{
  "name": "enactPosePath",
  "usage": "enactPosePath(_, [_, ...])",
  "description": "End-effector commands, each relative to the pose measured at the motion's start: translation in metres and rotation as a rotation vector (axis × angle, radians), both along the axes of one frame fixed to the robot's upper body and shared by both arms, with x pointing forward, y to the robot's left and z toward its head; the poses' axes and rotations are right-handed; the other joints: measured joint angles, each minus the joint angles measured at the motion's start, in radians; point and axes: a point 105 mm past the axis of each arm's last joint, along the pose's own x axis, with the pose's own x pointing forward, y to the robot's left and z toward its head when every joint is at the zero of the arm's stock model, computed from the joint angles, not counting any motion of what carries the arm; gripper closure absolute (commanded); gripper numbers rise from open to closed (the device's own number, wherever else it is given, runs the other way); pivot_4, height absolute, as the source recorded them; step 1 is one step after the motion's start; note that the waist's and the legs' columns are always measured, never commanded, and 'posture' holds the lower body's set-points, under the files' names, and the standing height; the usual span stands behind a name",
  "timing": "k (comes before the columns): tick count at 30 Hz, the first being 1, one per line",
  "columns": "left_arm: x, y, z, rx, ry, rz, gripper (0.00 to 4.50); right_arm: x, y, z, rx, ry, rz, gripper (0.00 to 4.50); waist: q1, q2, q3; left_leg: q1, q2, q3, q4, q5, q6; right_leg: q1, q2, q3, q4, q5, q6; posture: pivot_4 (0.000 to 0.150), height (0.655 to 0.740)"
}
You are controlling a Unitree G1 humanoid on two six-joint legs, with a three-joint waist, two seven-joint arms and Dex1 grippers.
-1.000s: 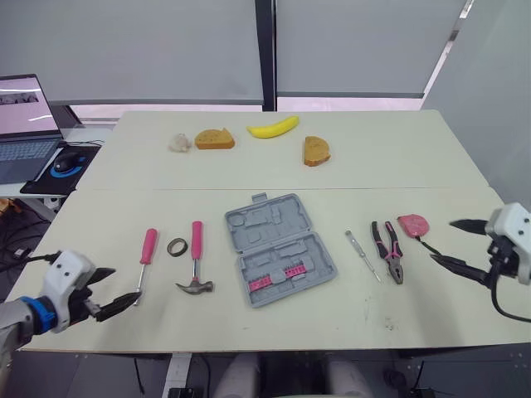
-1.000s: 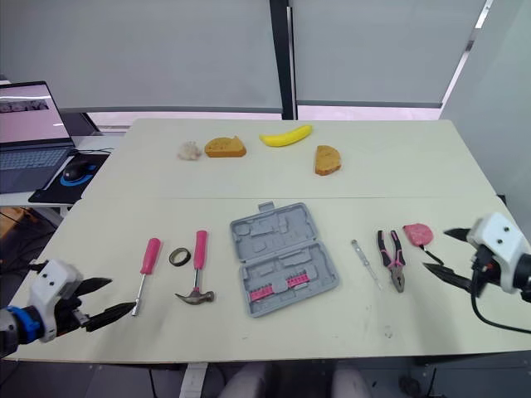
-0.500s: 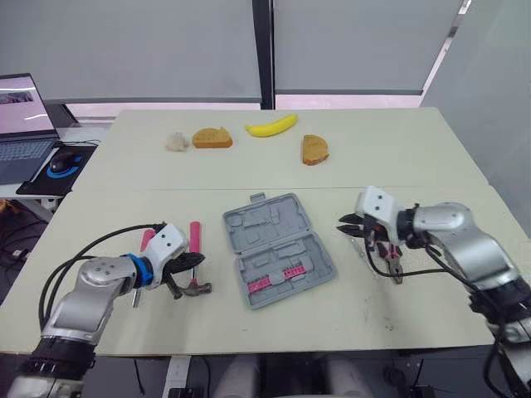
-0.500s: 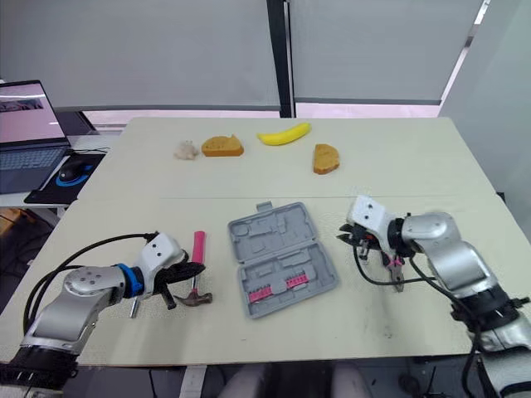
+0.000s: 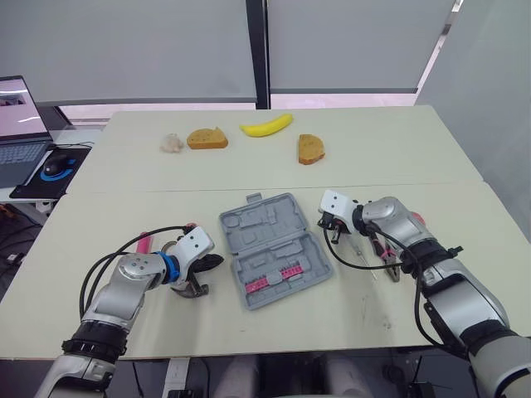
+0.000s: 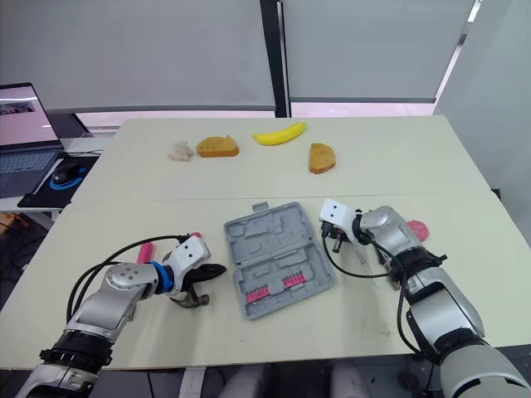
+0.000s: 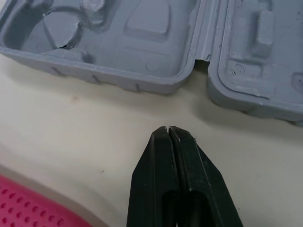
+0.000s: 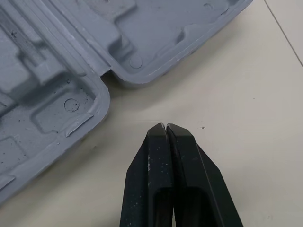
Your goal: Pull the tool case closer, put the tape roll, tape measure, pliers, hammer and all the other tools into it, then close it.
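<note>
The grey tool case (image 5: 275, 249) lies open in the middle of the table, with pink bits in its near half. My left gripper (image 5: 217, 259) is shut and empty, its tip just off the case's left side (image 7: 142, 80) by the hinge. My right gripper (image 5: 328, 225) is also shut and empty, close to the case's right side (image 8: 85, 94). The hammer's head (image 5: 192, 289) lies under my left wrist. A pink-handled screwdriver (image 5: 143, 242) lies left of it. Pliers (image 5: 387, 249), a thin screwdriver (image 5: 358, 251) and the pink tape measure (image 6: 419, 228) lie beside my right arm.
At the back of the table lie a banana (image 5: 265, 126), two pieces of bread (image 5: 206, 138) (image 5: 310, 149) and a small white lump (image 5: 172, 143). A laptop (image 5: 12, 108) and a mouse (image 5: 51, 166) are on a side desk at the far left.
Both arms swung in from the table's outer sides to the two sides of the case. Both grippers went from open to shut. The camera shifted slightly.
</note>
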Motion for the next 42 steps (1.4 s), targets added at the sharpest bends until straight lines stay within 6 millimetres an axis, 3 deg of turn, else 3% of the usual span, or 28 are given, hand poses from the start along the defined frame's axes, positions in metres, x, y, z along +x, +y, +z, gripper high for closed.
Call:
enactPosePath(1, [0.003,-0.006,0.003,-0.009,-0.016,-0.011,4.50,0.003,0.008,0.006,0.016,-0.015,0.032,4.48,-0.001,0.000,0.000,0.000,0.000,0.002,0.000,0.000,0.000,-0.002,0.000,0.002,0.002,0.000,0.000,0.150,0.7400])
enactPosePath(8, [0.005,-0.021,0.000,-0.031,0.009,-0.029,4.50,-0.006,0.032,-0.002,0.063,0.034,0.096,4.48,-0.001,0.000,0.000,0.002,0.000,0.004,0.000,0.000,0.001,-0.006,0.002,0.009,0.010,0.000,0.000,0.150,0.7400])
enactPosePath(15, [0.010,-0.026,0.002,-0.028,-0.005,-0.042,4.50,-0.017,0.041,-0.005,0.088,0.073,0.160,4.48,-0.001,0.000,0.000,0.003,0.000,0.005,0.000,0.000,0.001,-0.007,0.003,0.010,0.012,0.000,0.000,0.150,0.7400])
enactPosePath(23, [0.008,-0.042,0.003,-0.045,0.006,-0.101,4.50,-0.032,0.030,-0.004,0.106,0.101,0.174,4.48,0.004,0.000,0.000,0.002,0.000,0.004,0.000,0.000,0.001,-0.007,0.003,0.010,0.011,0.000,0.000,0.150,0.7400])
enactPosePath(31, [0.002,-0.060,0.007,-0.063,0.030,-0.188,4.50,-0.054,0.010,0.004,0.174,0.103,0.024,4.48,0.006,0.000,0.000,0.000,0.000,0.004,0.000,0.000,0.001,-0.008,0.003,0.010,0.011,0.000,0.000,0.150,0.7400])
enactPosePath(42, [-0.026,-0.066,0.000,-0.015,0.135,-0.340,4.50,-0.119,0.006,-0.013,0.213,0.201,-0.103,4.48,0.002,-0.001,-0.001,0.000,0.000,0.003,0.000,0.000,0.001,-0.008,0.003,0.010,0.010,0.000,0.001,0.150,0.7400])
